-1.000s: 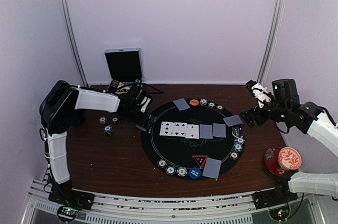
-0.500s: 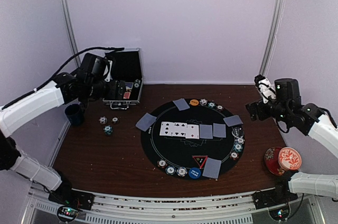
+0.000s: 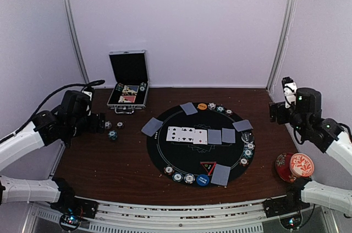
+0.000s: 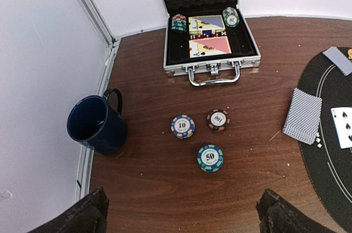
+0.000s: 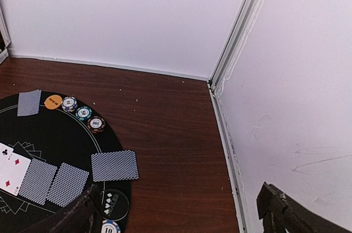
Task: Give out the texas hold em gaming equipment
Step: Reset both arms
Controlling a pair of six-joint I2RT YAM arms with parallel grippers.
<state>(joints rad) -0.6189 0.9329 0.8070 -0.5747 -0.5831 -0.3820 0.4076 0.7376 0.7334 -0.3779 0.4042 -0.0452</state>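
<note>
1. Top view: the left gripper (image 3: pixel 98 122) hangs wide open and empty over the left side of the table (image 3: pixel 126 172). Three loose chips (image 3: pixel 112 134) lie just to its right, on the wood between it and the mat (image 3: pixel 165 159). The case (image 3: pixel 128 94) stands open behind them. The right gripper (image 3: pixel 276 113), also open and empty, is off the mat's right edge, near a face-down card (image 3: pixel 242 125). The mat holds a middle row of cards (image 3: pixel 201 135), rim chips (image 3: pixel 247 148), an orange disc (image 3: pixel 202 106), a blue disc (image 3: pixel 203 179) and a red triangle (image 3: pixel 208 167).
2. Left wrist: the fingers (image 4: pixel 77 219) stand far apart with nothing between them. The 50 chip (image 4: pixel 210 157) lies nearest, ahead and midway between them. The 10 chip (image 4: pixel 182 126) and 100 chip (image 4: pixel 218 120) lie beyond it, and the mug (image 4: pixel 96 126) is to the left.
3. Right wrist: the fingers are spread and empty. The face-down card lies ahead on the mat's rim, nearer the left finger. The orange disc and a curve of three chips lie farther off.
</note>
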